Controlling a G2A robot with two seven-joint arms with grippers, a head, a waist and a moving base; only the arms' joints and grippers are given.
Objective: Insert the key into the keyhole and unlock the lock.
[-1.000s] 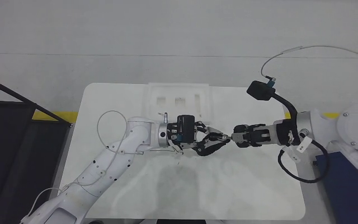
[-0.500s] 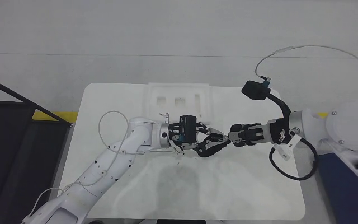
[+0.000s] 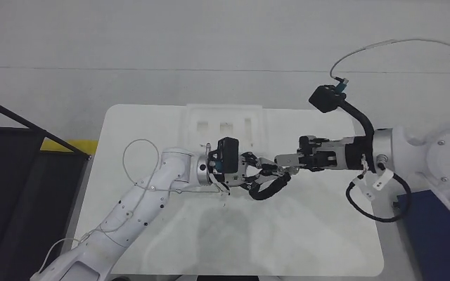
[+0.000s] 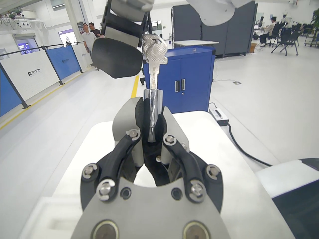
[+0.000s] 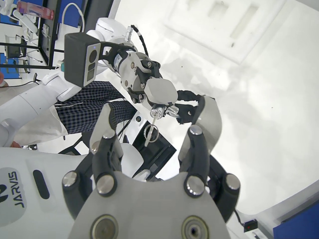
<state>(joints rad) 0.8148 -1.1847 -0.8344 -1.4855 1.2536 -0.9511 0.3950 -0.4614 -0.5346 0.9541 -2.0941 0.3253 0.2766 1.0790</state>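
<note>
Over table [image 3: 140, 130] — left gripper [image 4: 149, 109] pins lock [image 4: 154, 98] steady so right gripper [image 5: 158, 106], open and empty, can turn seated key [image 4: 155, 50].

The right gripper [image 3: 279, 160] has rolled about its wrist and shifted a little toward the far edge of the table [image 3: 140, 140], its fingers seemingly parted from the key [image 5: 152, 125]. The left gripper [image 3: 260, 173] has turned, and the black cable of the lock [image 3: 273, 191] now sags toward the near edge.

silver key [image 4: 155, 50], chrome lock [image 4: 153, 100] with black cable [image 3: 271, 191]; white table [image 3: 140, 147], white foam tray [image 3: 225, 111] at 12 o'clock.
</note>
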